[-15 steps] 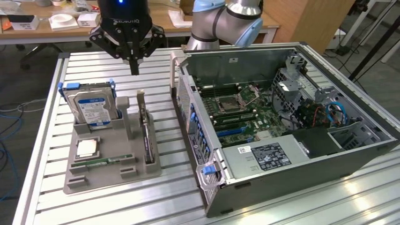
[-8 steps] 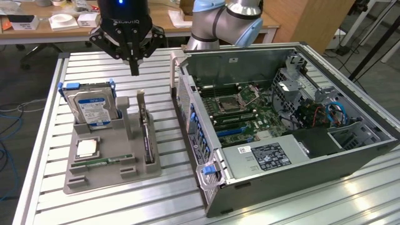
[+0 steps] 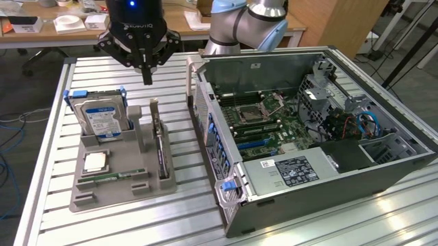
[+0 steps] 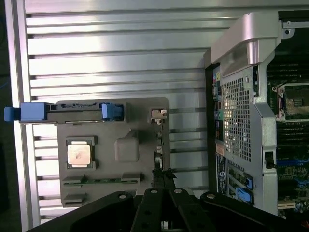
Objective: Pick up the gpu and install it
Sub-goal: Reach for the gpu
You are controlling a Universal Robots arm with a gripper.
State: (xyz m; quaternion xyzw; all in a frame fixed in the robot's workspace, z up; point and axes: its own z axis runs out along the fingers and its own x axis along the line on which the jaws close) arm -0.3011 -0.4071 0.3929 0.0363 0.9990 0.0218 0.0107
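The job has hardly begun. The slim black gpu card with the silver metal end (image 3: 161,154) stands on its edge in a slot of the flat grey plastic holder (image 3: 123,197) on the ribbed metal table (image 3: 205,220). It has not been picked up.

The black robot gripper (image 3: 147,79) hangs in the air just above the card's silver end, not touching it. Its 2 fingers are pressed together and hold nothing.

Beside the holder, on the exterior view's right, sits the big open grey computer box (image 3: 329,184) with its green board (image 3: 274,133) inside. The slots on that board are hard to make out, but no card seems to be plugged in there. So both parts are left: the grab and the fitting.
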